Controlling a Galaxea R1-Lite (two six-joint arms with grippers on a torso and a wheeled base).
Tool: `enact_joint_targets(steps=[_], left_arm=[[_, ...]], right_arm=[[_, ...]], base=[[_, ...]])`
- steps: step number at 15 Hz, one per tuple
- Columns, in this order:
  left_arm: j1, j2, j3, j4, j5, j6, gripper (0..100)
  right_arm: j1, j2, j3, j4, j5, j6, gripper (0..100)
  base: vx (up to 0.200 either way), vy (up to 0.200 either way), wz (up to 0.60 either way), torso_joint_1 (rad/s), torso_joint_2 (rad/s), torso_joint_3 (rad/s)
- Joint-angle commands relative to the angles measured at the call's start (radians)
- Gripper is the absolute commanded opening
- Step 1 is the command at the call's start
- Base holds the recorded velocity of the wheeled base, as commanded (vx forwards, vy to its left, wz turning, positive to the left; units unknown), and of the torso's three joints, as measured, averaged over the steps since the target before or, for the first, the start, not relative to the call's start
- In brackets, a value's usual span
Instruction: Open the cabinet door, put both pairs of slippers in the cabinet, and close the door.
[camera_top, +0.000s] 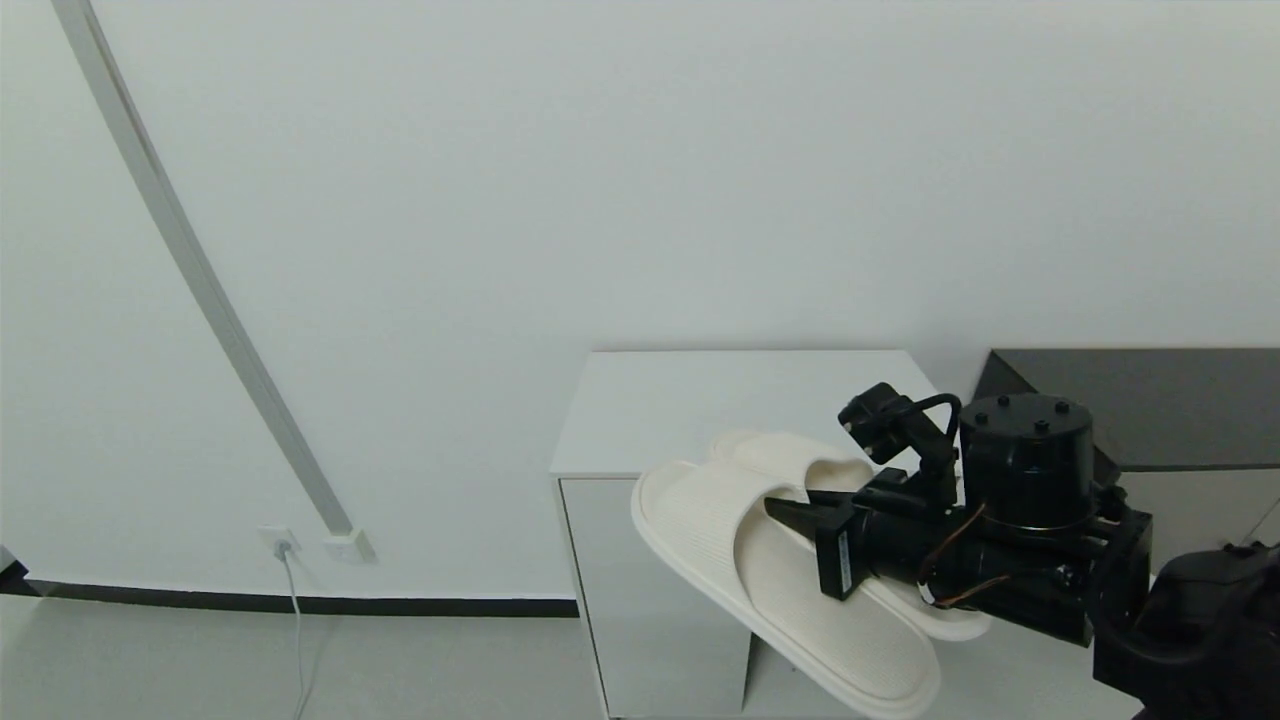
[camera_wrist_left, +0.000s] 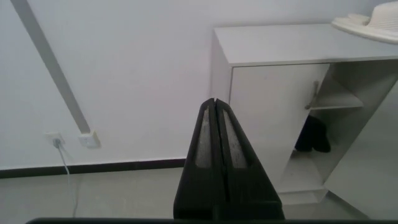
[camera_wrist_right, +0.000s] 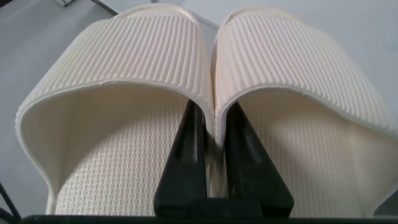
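My right gripper (camera_top: 792, 512) is shut on a pair of cream ribbed slippers (camera_top: 790, 590) and holds them in the air before the white cabinet (camera_top: 740, 400). In the right wrist view its fingers (camera_wrist_right: 186, 155) pinch the two inner strap edges of the slippers (camera_wrist_right: 124, 81) together. The left wrist view has the cabinet (camera_wrist_left: 280, 43) with its right door (camera_wrist_left: 367, 174) swung open, a shelf (camera_wrist_left: 339, 102) inside and a dark object (camera_wrist_left: 313, 137) on the lower level. The cream slippers (camera_wrist_left: 367, 22) hang above its top corner. My left gripper (camera_wrist_left: 215, 112) is shut on nothing, left of the cabinet.
A dark counter (camera_top: 1150, 400) adjoins the cabinet on the right. On the wall to the left run a slanting grey cable duct (camera_top: 200, 270) and a socket with a plugged cable (camera_top: 282, 548). Bare floor (camera_top: 250, 660) lies left of the cabinet.
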Motion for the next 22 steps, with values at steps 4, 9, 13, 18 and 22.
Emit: enact_joint_targets(steps=[4, 9, 13, 18, 22], left_arm=[[0.002, 0.0, 0.0, 0.0, 0.0, 0.001, 0], [0.0, 0.002, 0.0, 0.0, 0.002, -0.001, 0], [0.0, 0.002, 0.0, 0.0, 0.0, 0.001, 0], [0.0, 0.0, 0.0, 0.0, 0.0, 0.001, 0], [0.0, 0.0, 0.0, 0.0, 0.0, -0.001, 0]], right_arm=[[0.001, 0.003, 0.006, -0.001, 0.0, -0.019, 0], [-0.001, 0.0, 0.016, -0.001, -0.006, -0.019, 0], [-0.002, 0.0, 0.025, -0.008, -0.007, -0.019, 0], [-0.002, 0.002, 0.063, -0.053, -0.006, -0.054, 0], [-0.002, 0.008, 0.072, -0.062, -0.007, -0.066, 0]], base=[[0.0, -0.2, 0.0, 0.004, 0.0, 0.0], [0.0, -0.2, 0.0, 0.008, 0.0, 0.004], [0.0, -0.05, 0.0, -0.001, 0.0, -0.001], [0.0, 0.0, 0.0, 0.0, 0.0, 0.0], [0.0, 0.0, 0.0, 0.0, 0.0, 0.0]])
